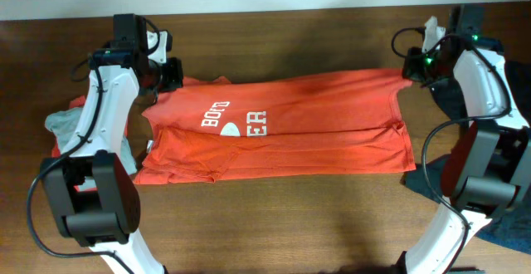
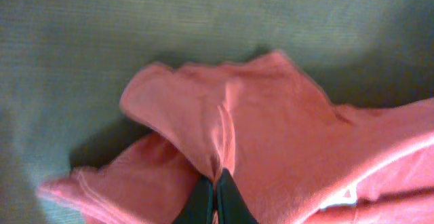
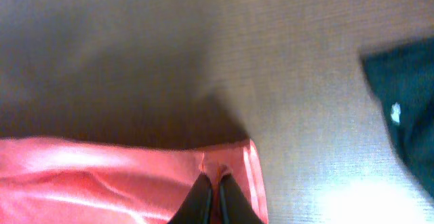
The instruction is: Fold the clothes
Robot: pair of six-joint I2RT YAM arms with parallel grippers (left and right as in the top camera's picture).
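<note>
A bright red-orange T-shirt (image 1: pixel 282 124) with white lettering lies spread sideways across the middle of the wooden table, its lower part folded up. My left gripper (image 1: pixel 168 76) is shut on the shirt's far left corner; in the left wrist view the fingers (image 2: pixel 215 195) pinch a ridge of the orange cloth (image 2: pixel 271 136). My right gripper (image 1: pixel 412 66) is shut on the far right corner; in the right wrist view the fingers (image 3: pixel 212 195) pinch the hem edge (image 3: pixel 102 176).
A grey garment (image 1: pixel 65 124) and more red cloth (image 1: pixel 79 101) lie bunched at the left behind the left arm. Dark navy clothes (image 1: pixel 465 100) lie at the right by the right arm, also showing in the right wrist view (image 3: pixel 403 95). The table (image 1: pixel 290 216) is brown wood.
</note>
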